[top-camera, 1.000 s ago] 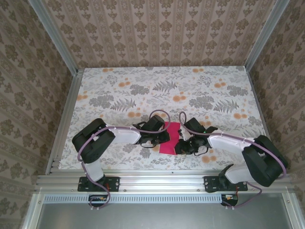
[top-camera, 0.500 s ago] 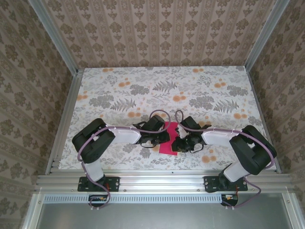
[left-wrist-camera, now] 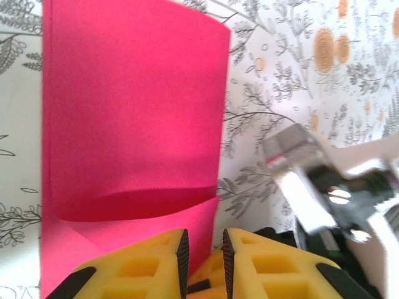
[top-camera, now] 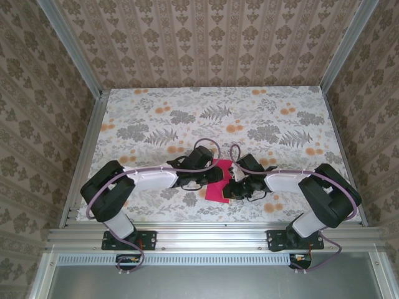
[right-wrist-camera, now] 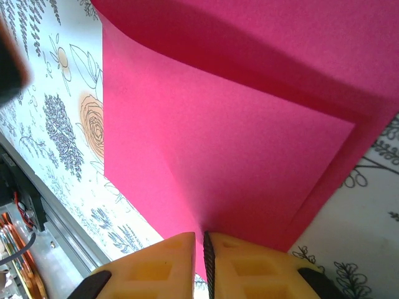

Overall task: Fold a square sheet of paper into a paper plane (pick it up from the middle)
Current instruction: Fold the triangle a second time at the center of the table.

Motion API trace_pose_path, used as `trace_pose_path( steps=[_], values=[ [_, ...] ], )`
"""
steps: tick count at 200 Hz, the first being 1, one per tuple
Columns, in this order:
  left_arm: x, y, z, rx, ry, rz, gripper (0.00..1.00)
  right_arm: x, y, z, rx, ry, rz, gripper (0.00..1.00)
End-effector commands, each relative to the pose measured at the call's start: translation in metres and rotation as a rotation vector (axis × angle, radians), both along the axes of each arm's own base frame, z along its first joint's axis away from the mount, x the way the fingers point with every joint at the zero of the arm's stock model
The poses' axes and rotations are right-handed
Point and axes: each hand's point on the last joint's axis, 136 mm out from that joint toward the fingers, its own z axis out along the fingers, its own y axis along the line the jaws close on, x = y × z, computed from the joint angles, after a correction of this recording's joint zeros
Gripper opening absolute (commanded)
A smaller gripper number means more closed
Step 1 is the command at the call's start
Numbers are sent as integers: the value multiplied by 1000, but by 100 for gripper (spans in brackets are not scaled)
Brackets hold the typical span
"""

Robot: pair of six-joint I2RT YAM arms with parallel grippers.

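Your right gripper (right-wrist-camera: 201, 244) is pinching one edge of the thin, partly folded magenta-red sheet of paper (right-wrist-camera: 237, 156). Your left gripper (left-wrist-camera: 204, 240) is moving slightly parted above the sheet. The sheet is lying on the grey-and-orange floral tabletop (top-camera: 262, 118), near the arms' side.

- Square sheet of paper (left-wrist-camera: 131, 112): plain bright magenta-red, unmarked.
- Table (top-camera: 156, 112): white ground printed with grey ferns and leaves and scattered orange flowers.
- Walls (top-camera: 212, 37): beige, with brown damask motifs in vertical stripes.
- Left gripper (left-wrist-camera: 204, 237), right gripper (right-wrist-camera: 201, 239): yellow fingers with black pads.
- Left arm (top-camera: 153, 177), right arm (top-camera: 287, 180): white and black.
- Frame rail (top-camera: 212, 235): silver-grey.
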Motion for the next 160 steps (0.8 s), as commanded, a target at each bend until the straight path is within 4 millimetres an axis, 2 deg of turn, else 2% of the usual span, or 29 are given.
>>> trace_pose_path(
  steps=[1,67,100,129,160],
  values=[
    [-8,1,-4,0,18,-2,22,-22,-28,-37,-159,96,-39,16],
    [-13,-7,-36,-17,66,23,17,-23,-29,-37,-161,97,-40,16],
    [-11,1,-53,12,59,39,17,-26,-32,-41,-176,106,-43,16],
    [-1,12,-57,22,16,56,17,-32,-38,-47,-202,121,-38,14],
    [10,18,-48,28,-42,51,18,-36,-40,-49,-209,133,-33,12]
  ],
)
